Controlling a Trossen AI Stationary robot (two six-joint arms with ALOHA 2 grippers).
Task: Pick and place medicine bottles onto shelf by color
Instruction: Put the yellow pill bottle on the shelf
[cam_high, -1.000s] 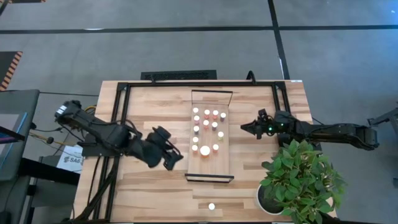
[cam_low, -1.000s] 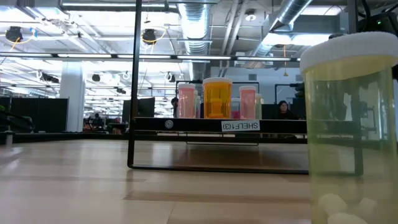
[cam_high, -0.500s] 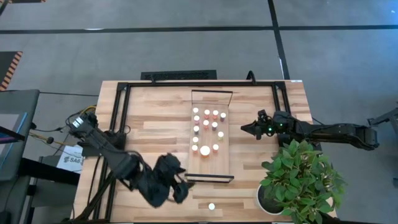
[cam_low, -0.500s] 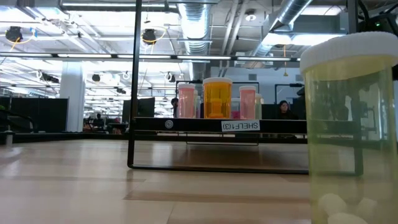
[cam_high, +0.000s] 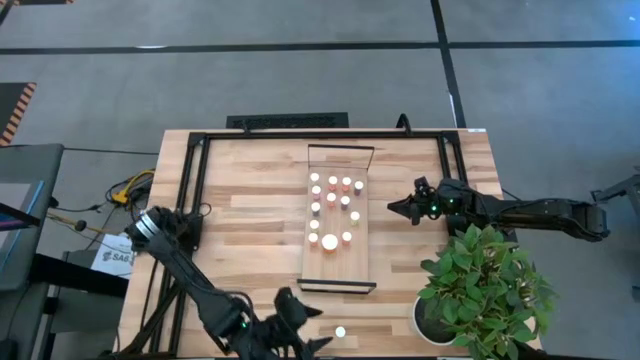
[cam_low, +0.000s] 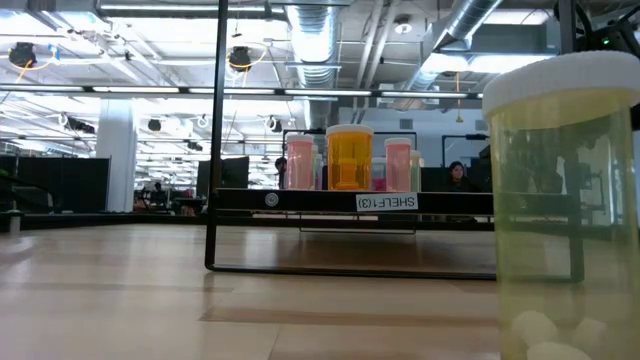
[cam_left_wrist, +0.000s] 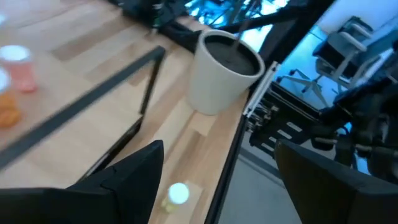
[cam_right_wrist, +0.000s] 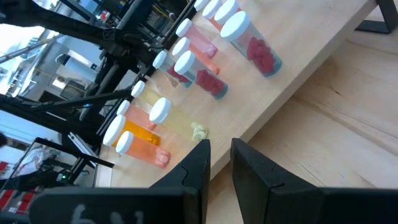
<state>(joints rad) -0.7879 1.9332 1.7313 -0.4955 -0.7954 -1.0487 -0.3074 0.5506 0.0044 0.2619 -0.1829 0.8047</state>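
Your left claw (cam_high: 305, 338) hangs at the desk's (cam_high: 250, 200) near edge, fingers spread apart and empty. One stray medicine bottle (cam_high: 340, 332) stands upright just to its right, white cap up, so this arm is much nearer it. The shelf (cam_high: 338, 268) lies beyond, its long axis running near to far, holding the other bottles. Your right claw (cam_high: 392, 206) waits right of the shelf, closed on nothing. The shelf's rail reads "SHELF1(3)".
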